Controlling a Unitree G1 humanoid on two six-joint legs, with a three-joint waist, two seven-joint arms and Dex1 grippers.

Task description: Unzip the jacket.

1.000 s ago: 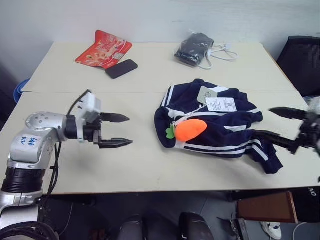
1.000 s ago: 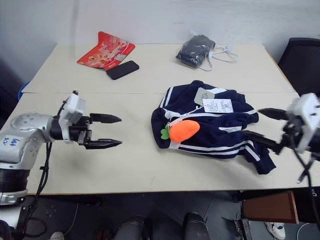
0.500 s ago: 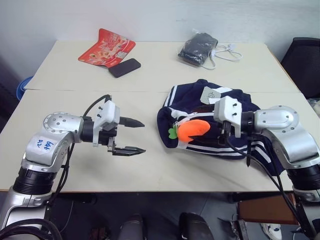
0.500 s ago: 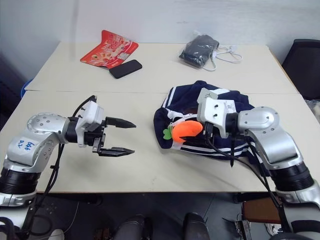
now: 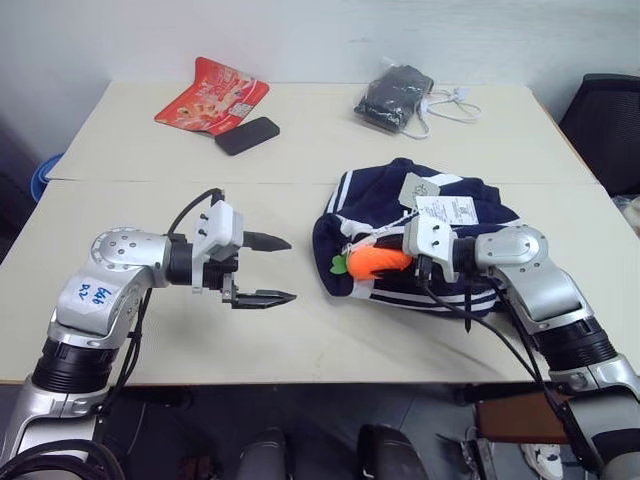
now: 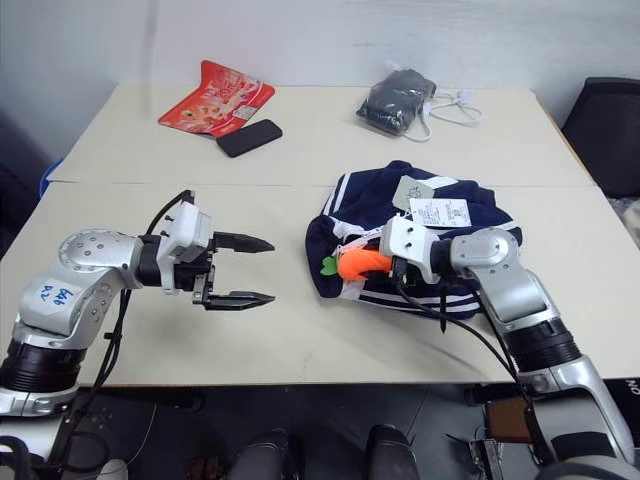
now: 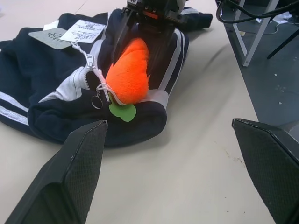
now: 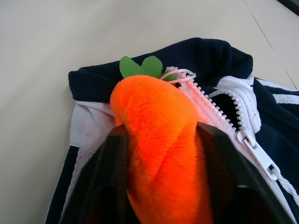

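On jacket (image 5: pixel 420 240), right fingers (image 8: pixel 112 186) clamped around orange carrot charm (image 5: pixel 380 262); beside jacket, left fingers (image 5: pixel 268 297) wide open, empty, waiting.

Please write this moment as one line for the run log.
right gripper: shut on plush carrot | left gripper: open, beside jacket, apart | zipper: partly open

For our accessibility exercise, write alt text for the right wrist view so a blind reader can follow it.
The right end effector grips an orange plush carrot with green leaves, both fingers pressed against its sides. The carrot lies on the navy jacket, beside its white zipper, on a beige table.
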